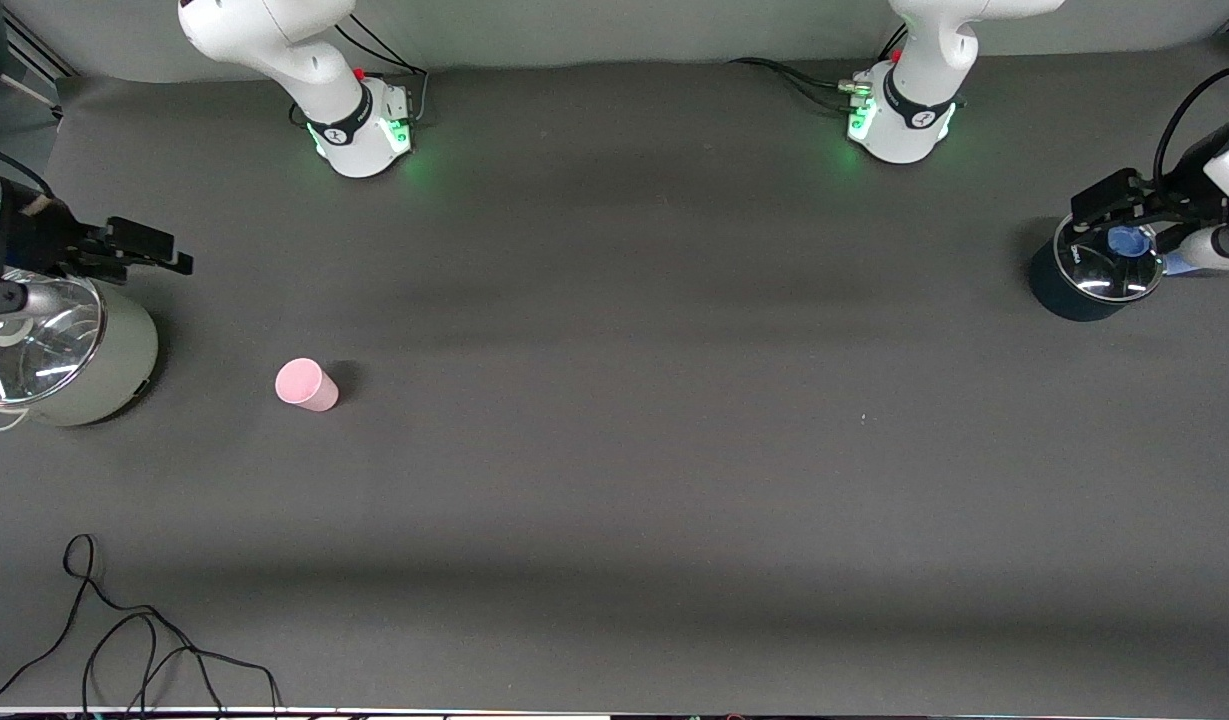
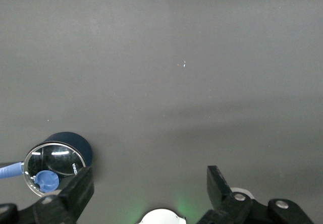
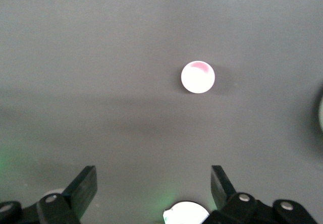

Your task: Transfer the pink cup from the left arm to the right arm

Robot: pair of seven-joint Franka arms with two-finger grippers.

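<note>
The pink cup (image 1: pixel 306 384) stands on the dark table toward the right arm's end, beside a grey-green pot (image 1: pixel 69 355). No gripper holds it. In the right wrist view the pink cup (image 3: pixel 198 76) shows from above, well apart from the fingers. My right gripper (image 1: pixel 149 250) hangs open and empty over the edge of the grey-green pot; it also shows in its wrist view (image 3: pixel 154 178). My left gripper (image 1: pixel 1109 200) is open and empty over a dark blue pot (image 1: pixel 1084 275) at the left arm's end; it also shows in its wrist view (image 2: pixel 149 181).
The dark blue pot (image 2: pixel 58 156) has a glass lid with a blue knob (image 1: pixel 1127 241). The grey-green pot also has a glass lid. A loose black cable (image 1: pixel 124 640) lies near the front edge at the right arm's end.
</note>
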